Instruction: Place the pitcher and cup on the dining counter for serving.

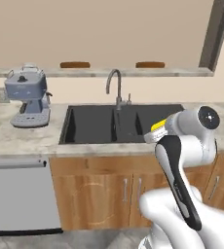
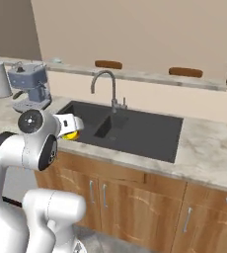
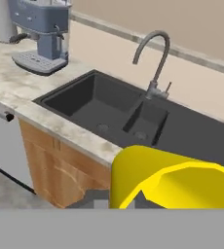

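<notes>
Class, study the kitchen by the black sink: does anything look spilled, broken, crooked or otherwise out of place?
Nothing looks spilled, broken or crooked. The coffee machine stands upright on the worktop and the black sink holds nothing. The one thing off a surface is the yellow cup, carried in the gripper, its jaws shut on it.

Both base views look forward and down from behind the arm — left and right — sharing the black double-bowl sink [image 1: 121,124] at 12 o'clock. The hand view sits nearer, the curved grey faucet [image 3: 155,61] at 1 o'clock.
</notes>
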